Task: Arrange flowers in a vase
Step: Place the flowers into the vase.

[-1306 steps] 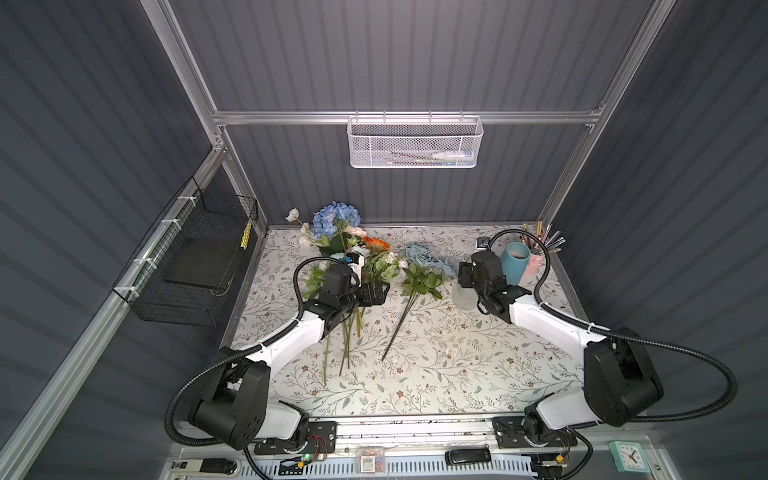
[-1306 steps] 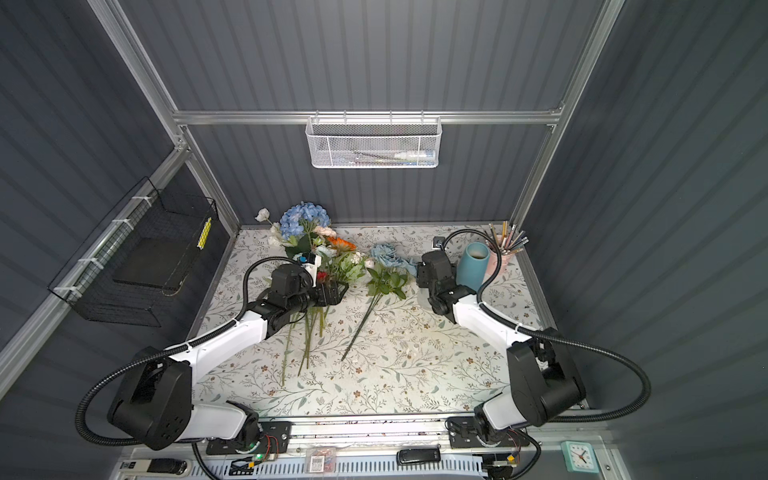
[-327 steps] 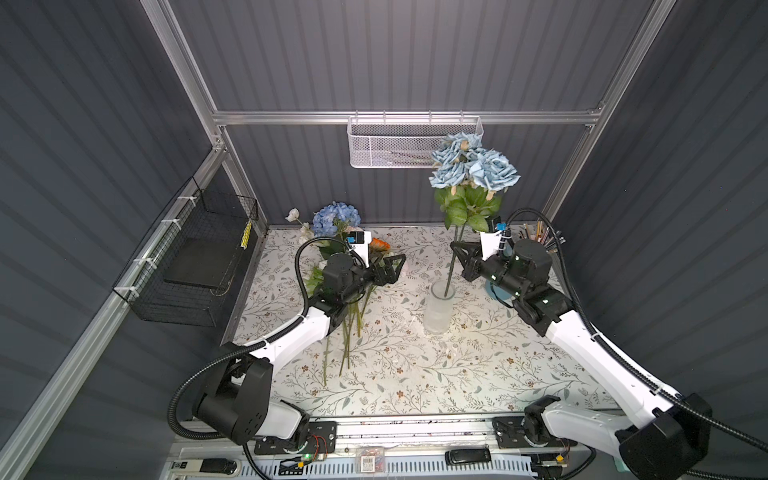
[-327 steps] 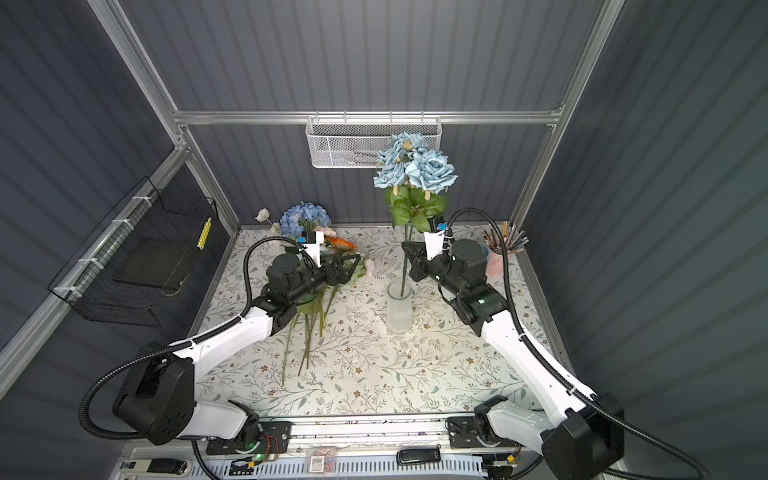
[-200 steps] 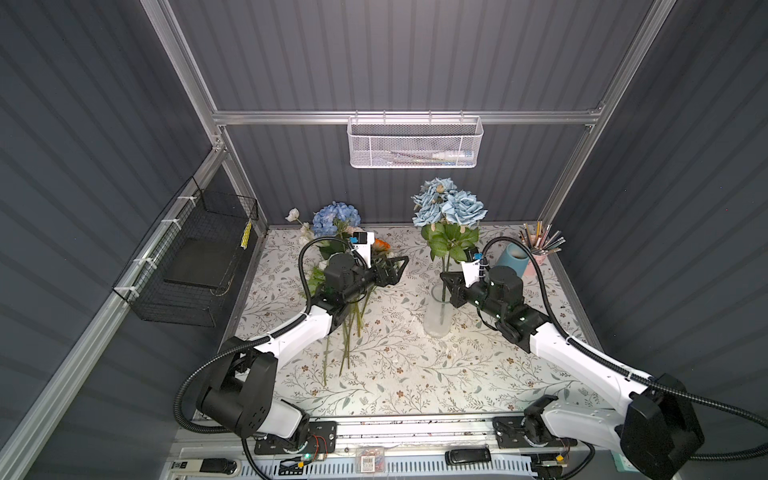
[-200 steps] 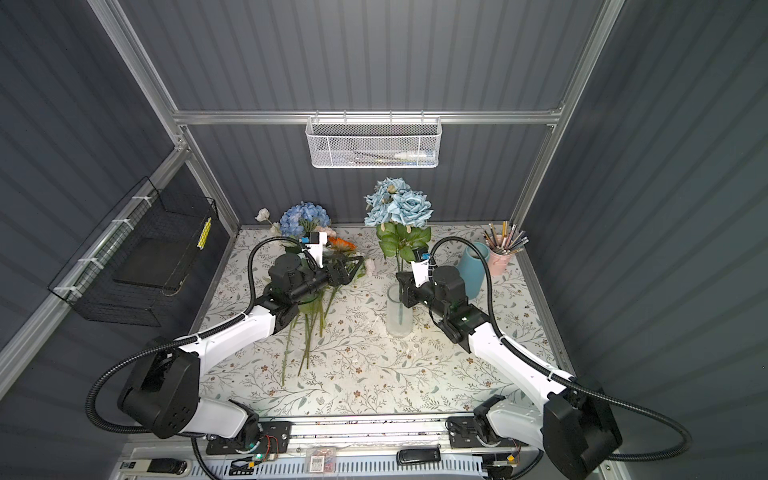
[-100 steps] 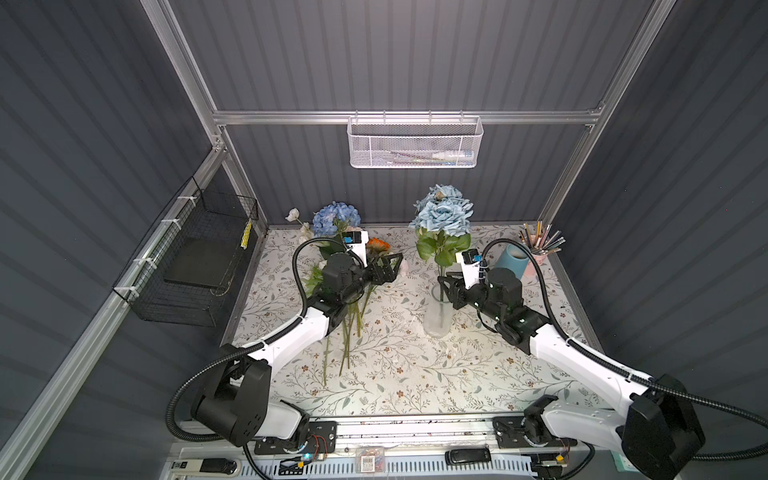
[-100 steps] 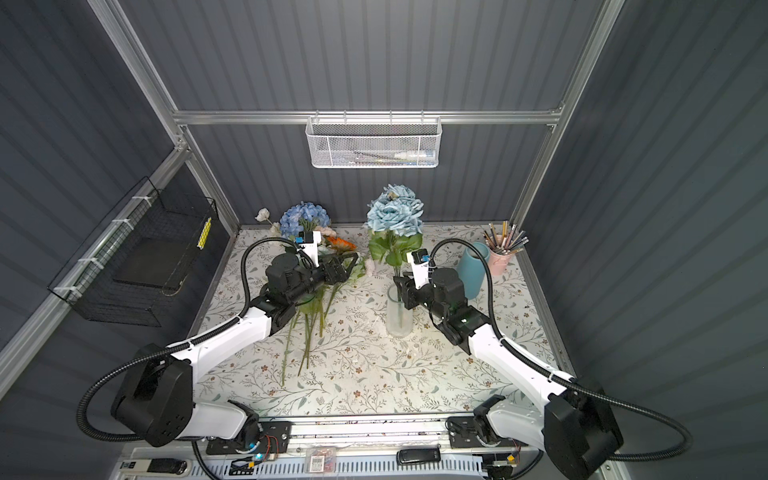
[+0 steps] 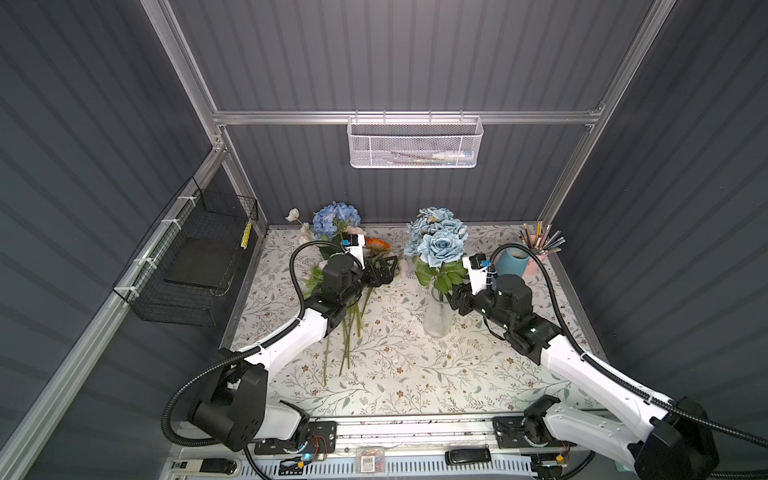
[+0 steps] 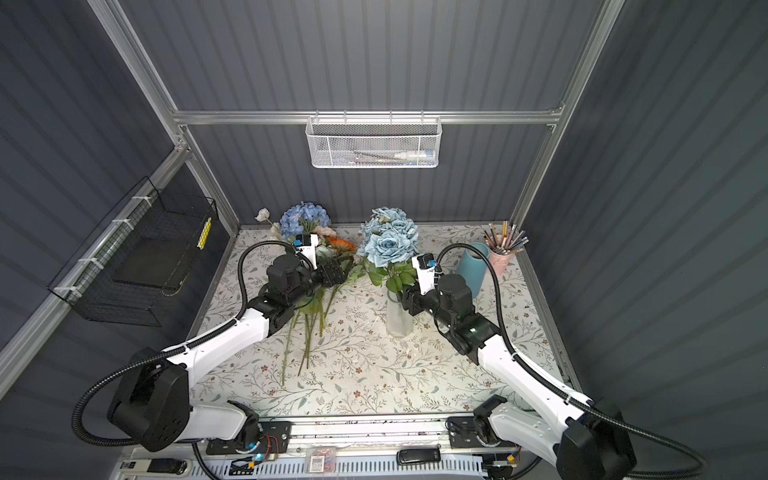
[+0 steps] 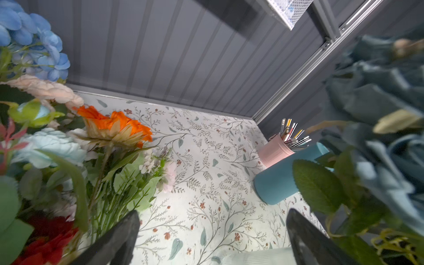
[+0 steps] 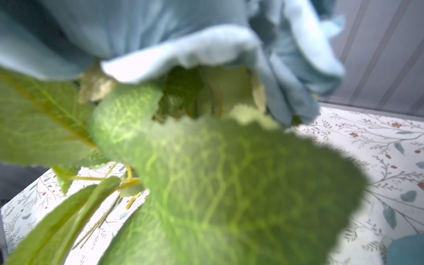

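Evidently the dusty-blue roses (image 9: 440, 249) stand in the glass vase (image 9: 436, 322), right gripper (image 9: 455, 300) at its neck (leaves (image 12: 229, 183) hide the jaws, so I cannot tell its grip), so next the left gripper (image 11: 212, 231), spread empty, should pinch a stem among the lying flowers (image 11: 110, 130).

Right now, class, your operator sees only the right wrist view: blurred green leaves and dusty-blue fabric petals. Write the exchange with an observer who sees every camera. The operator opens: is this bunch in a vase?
Observer: Yes. In both top views the dusty-blue rose bunch stands stem-down in the clear glass vase.
Operator: Where is my right gripper?
Observer: The right gripper sits close beside the vase's upper part, under the leaves. I cannot tell whether it grips.
Operator: And the other arm?
Observer: The left gripper is open and empty, near the orange sunflower lying on the flower-printed table.
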`<state>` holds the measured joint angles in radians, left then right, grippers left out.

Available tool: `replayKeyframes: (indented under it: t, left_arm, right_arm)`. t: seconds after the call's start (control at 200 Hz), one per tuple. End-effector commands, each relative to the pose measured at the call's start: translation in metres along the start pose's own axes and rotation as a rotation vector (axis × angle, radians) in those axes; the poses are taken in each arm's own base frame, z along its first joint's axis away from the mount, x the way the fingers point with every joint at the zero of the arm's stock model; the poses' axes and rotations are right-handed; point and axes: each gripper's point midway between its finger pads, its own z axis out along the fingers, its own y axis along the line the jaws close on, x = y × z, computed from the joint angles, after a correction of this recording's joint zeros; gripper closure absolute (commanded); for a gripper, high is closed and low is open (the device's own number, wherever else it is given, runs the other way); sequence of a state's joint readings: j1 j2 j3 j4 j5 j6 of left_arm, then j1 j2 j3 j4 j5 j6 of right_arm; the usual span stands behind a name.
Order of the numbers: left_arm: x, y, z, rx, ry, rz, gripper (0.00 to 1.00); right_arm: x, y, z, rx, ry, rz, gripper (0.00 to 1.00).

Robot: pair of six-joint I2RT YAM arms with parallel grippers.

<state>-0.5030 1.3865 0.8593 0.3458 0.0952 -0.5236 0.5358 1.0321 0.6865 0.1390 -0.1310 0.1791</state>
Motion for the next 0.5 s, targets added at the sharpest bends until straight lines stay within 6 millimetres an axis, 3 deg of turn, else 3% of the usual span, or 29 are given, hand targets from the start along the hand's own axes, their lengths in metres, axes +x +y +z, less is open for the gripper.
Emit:
replayKeyframes:
  t: [0.0,0.22,0.36,0.495]
  left_arm:
    - [-0.003,0.014,-0.013,-0.130,0.039,0.050,0.00]
    - [0.030,0.056,-0.049,-0.354,0.177,0.082,0.11]
    - [0.050,0.089,-0.087,-0.542,0.236,0.083,0.23]
    - [0.066,0.119,-0.125,-0.709,0.242,0.066,0.25]
  right_arm:
    - [0.011,0.001,-0.015,0.007,0.049,0.019,0.37]
    - [0.021,-0.015,-0.041,0.112,0.107,0.038,0.31]
    - [0.029,-0.021,-0.045,0.132,0.116,0.075,0.30]
    - [0.028,-0.031,-0.051,0.183,0.094,0.103,0.30]
